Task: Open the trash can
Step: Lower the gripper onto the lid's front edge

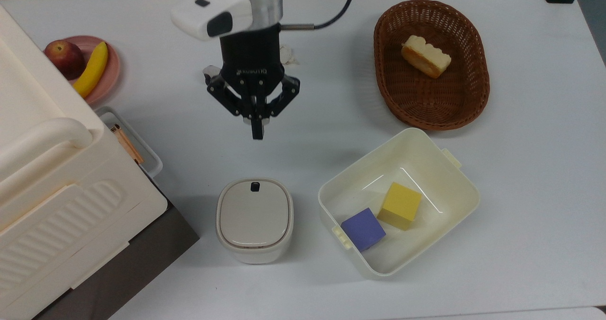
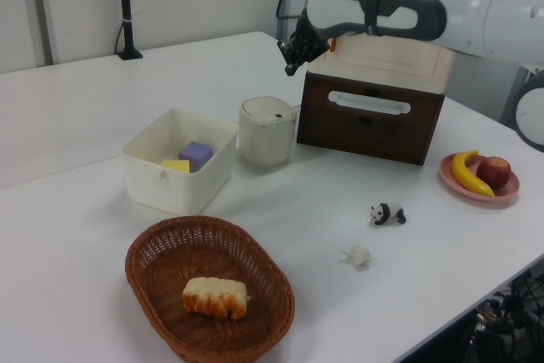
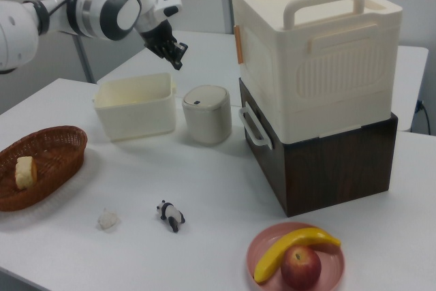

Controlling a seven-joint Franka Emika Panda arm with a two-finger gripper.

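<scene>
Clearly the trash can (image 1: 254,219) has not been opened: its flat lid (image 1: 254,213) lies shut, and the bin stands on the white table (image 1: 521,192) between the cream tub (image 1: 454,190) holding two cubes and the brown base of the big ribbed box (image 1: 71,206). The gripper (image 1: 257,131) hangs above bare table, well apart from the bin, on the side where the black push button (image 1: 255,186) sits at the lid's edge. Its jaws appear pressed together into a single narrow tip, holding nothing, though the side views leave this a little uncertain.

The button is a small target. If the tip comes down off-centre it would likely land on the lid or rim and merely press the bin into the table, or tip it. A slanted push could slide the light bin toward the tub or the box. The box's white handle (image 3: 253,127), just beside the bin in the right view, could also catch the arm.
</scene>
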